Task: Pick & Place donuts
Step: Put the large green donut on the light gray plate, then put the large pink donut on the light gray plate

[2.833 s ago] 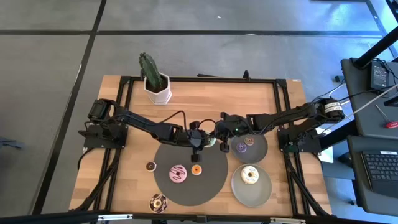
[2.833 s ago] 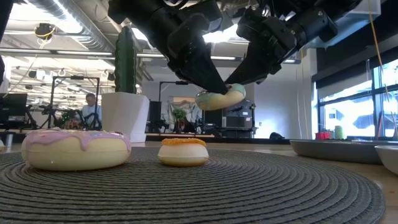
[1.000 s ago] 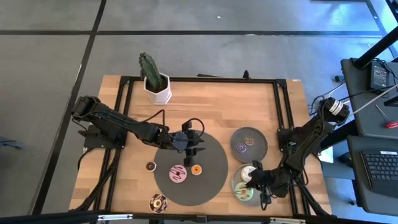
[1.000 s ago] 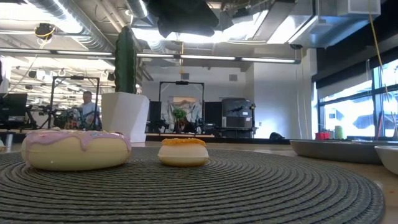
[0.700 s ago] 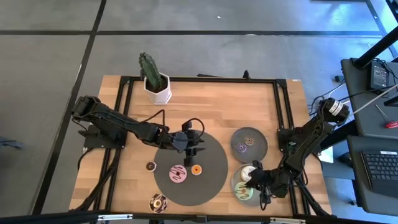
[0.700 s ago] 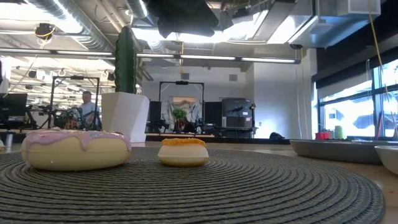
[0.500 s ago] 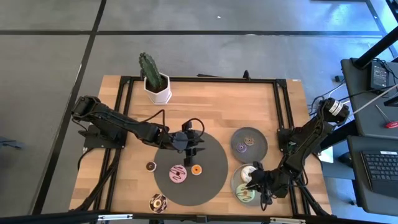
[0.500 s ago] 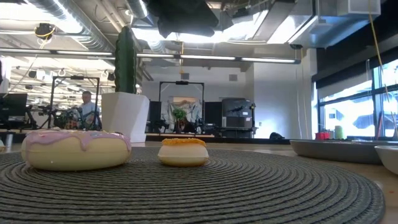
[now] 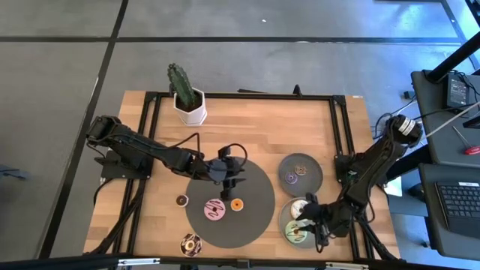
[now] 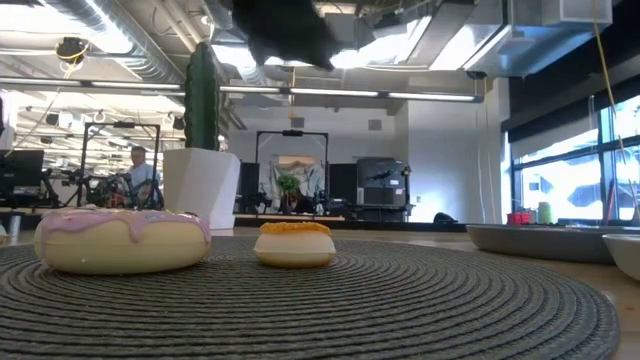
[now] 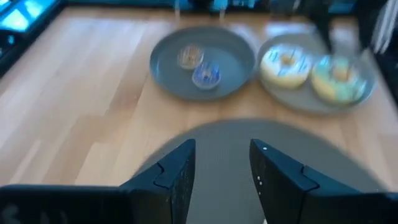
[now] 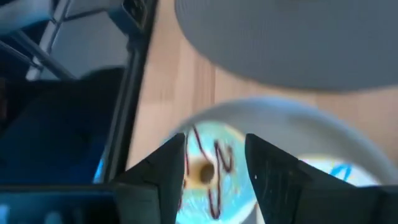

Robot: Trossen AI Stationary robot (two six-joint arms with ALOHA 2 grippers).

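My left gripper (image 9: 229,178) (image 11: 221,162) hangs open above the far part of the dark round mat (image 9: 255,225). On the mat lie a pink donut (image 9: 215,209) (image 10: 122,240) and an orange mini donut (image 9: 237,204) (image 10: 294,243). My right gripper (image 9: 306,219) (image 12: 214,165) is open over the near grey plate (image 9: 283,217), its fingers on either side of a pale green donut (image 12: 205,168) (image 9: 296,234) lying flat there. A cream donut (image 9: 300,208) (image 11: 285,65) lies beside it. The far plate (image 9: 315,180) holds a purple mini (image 9: 290,178) and a brown mini (image 9: 301,169).
A brown mini donut (image 9: 181,200) lies on the wood left of the mat, and a chocolate-sprinkled donut (image 9: 190,244) near the table's near edge. A cactus in a white pot (image 9: 187,101) (image 10: 200,150) stands at the far left. Bare wood lies between pot and plates.
The right gripper has moved to over the near plate with the pale green donut lying below it, and the arm behind it has swung across. In the low view the left gripper's dark shape above the mat has risen to the top edge. The pale green donut, held up before, now lies on the near plate; the other donuts have not moved.
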